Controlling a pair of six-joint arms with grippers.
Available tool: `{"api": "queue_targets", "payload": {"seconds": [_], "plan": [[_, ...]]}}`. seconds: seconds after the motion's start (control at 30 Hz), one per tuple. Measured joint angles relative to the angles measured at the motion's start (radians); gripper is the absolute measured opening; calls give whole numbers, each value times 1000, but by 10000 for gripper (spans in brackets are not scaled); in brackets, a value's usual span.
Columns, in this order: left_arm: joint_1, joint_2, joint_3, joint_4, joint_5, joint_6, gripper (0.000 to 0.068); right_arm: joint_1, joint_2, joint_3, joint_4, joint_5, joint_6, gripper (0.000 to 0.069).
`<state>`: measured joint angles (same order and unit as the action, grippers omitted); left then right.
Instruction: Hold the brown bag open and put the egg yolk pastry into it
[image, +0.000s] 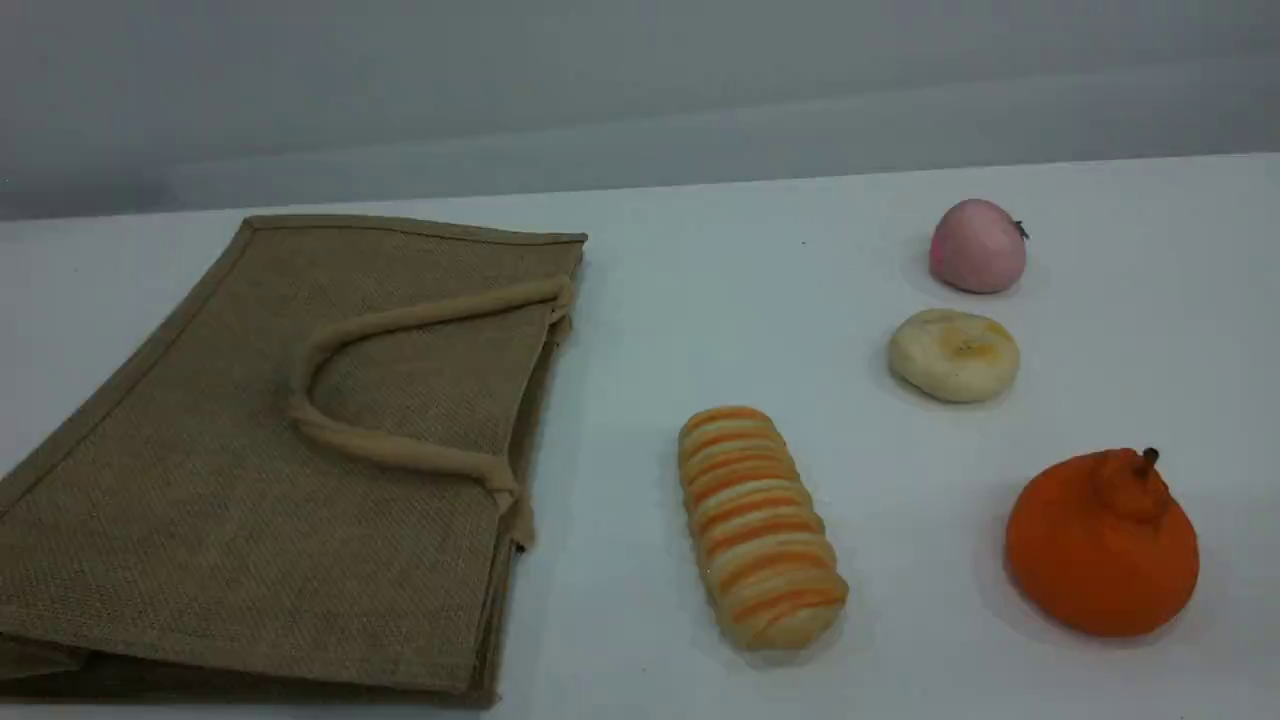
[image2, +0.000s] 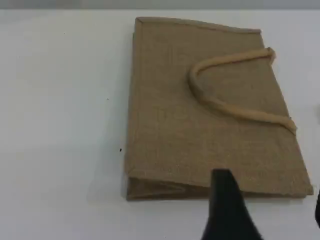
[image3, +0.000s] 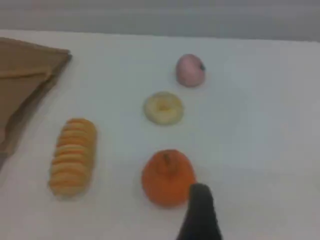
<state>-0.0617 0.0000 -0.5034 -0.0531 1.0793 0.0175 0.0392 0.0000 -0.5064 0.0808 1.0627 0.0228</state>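
The brown bag (image: 280, 470) lies flat and closed on the table's left side, one beige loop handle (image: 380, 450) resting on top, its mouth edge facing right. It fills the left wrist view as the brown bag (image2: 210, 115). My left gripper (image2: 270, 192) hovers above the bag's near edge, its fingers apart with nothing between them. The egg yolk pastry (image: 955, 355) sits alone at the right, between a pink fruit and an orange fruit. In the right wrist view the egg yolk pastry (image3: 163, 107) lies well beyond my right gripper's one visible fingertip (image3: 199, 197), which holds nothing. Neither arm appears in the scene view.
A long orange-striped bread roll (image: 757, 525) lies between bag and pastry. A pink round fruit (image: 977, 246) sits behind the pastry, and an orange fruit with a stem (image: 1102, 545) in front of it, just ahead of the right fingertip. White table (image: 700, 300) all around.
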Motion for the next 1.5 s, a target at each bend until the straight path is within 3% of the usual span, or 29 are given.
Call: {"api": "queue_targets", "payload": {"seconds": [0.33, 0.53, 0.73, 1.0, 1.3, 1.5], "plan": [[0, 6, -9, 0, -4, 0, 377, 0, 0, -1, 3, -2, 0, 479], [0, 109, -45, -9, -102, -1, 377, 0, 66, -23, 68, -53, -51, 479], [0, 324, -127, -10, -255, -1, 377, 0, 235, -24, 225, -251, -146, 479], [0, 665, -221, -11, -350, -10, 377, 0, 533, -31, 438, -507, -335, 479], [0, 1043, -298, -10, -455, -106, 377, 0, 880, -32, 743, -586, -567, 479], [0, 1258, -301, -10, -557, -135, 377, 0, 1053, -96, 936, -582, -743, 479]]}}
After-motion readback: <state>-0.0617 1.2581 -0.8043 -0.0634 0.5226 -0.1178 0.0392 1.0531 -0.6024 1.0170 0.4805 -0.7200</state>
